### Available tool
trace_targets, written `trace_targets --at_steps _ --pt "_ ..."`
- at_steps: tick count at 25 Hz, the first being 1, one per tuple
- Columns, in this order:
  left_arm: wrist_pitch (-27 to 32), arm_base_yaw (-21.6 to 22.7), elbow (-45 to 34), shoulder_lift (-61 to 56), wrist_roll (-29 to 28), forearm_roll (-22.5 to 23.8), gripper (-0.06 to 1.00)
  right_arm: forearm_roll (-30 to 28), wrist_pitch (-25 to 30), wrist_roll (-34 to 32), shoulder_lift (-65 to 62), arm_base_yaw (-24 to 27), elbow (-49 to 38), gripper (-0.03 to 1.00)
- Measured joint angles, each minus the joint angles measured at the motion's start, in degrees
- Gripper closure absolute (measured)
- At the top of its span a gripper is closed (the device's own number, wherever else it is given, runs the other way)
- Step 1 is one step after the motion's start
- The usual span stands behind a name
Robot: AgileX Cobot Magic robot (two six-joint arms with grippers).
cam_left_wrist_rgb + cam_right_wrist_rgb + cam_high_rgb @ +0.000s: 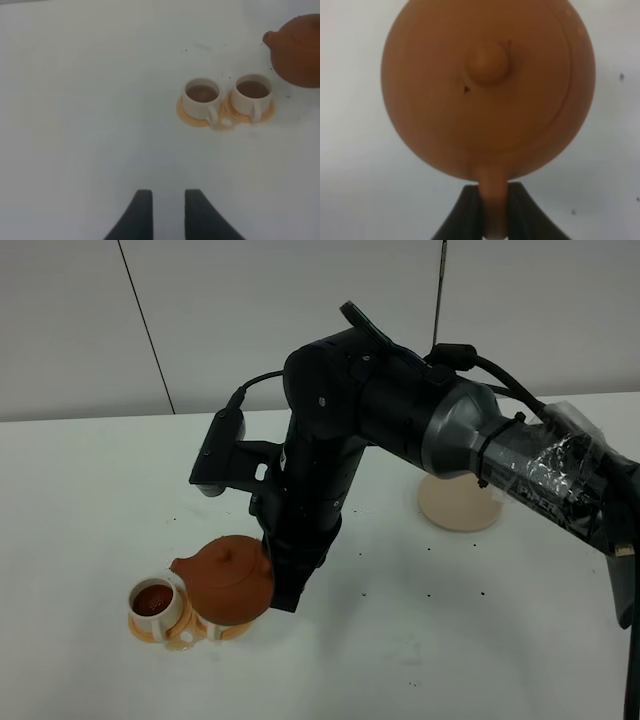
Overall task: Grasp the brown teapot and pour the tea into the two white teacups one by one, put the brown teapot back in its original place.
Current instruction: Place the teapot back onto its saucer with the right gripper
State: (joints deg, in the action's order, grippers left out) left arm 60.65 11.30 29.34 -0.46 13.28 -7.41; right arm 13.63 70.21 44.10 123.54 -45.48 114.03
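Observation:
The brown teapot [228, 578] hangs level well above the table, over the right-hand cup, spout pointing left. My right gripper [284, 592] reaches across to the left side and is shut on its loop handle [492, 202], seen between the dark fingers [465, 215]. The lid and knob [489, 62] fill the right wrist view. Both white teacups [201, 96] [252, 93] stand side by side on orange saucers [187, 116], each holding brown tea. From above, only the left teacup [155, 600] shows fully. My left gripper [165, 210] is open over bare table, well short of the cups.
The beige coaster [460, 502] lies at the back right, partly behind the right arm [520, 455]. Small dark specks dot the white table [430, 630]. A wet patch sits between the saucers [223, 121].

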Motion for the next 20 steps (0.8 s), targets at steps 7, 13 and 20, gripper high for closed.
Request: trace_targets --at_steps 7,13,20 --pt "0.0 0.0 0.0 0.0 0.0 0.0 0.71 0.84 0.07 0.42 1.81 0.07 0.17 0.87" --pt "0.0 0.0 0.0 0.0 0.0 0.0 0.71 0.79 -0.86 0.42 1.78 0.12 0.17 0.87" --pt "0.0 0.0 0.0 0.0 0.0 0.0 0.71 0.6 -1.33 0.42 1.82 0.12 0.17 0.87"
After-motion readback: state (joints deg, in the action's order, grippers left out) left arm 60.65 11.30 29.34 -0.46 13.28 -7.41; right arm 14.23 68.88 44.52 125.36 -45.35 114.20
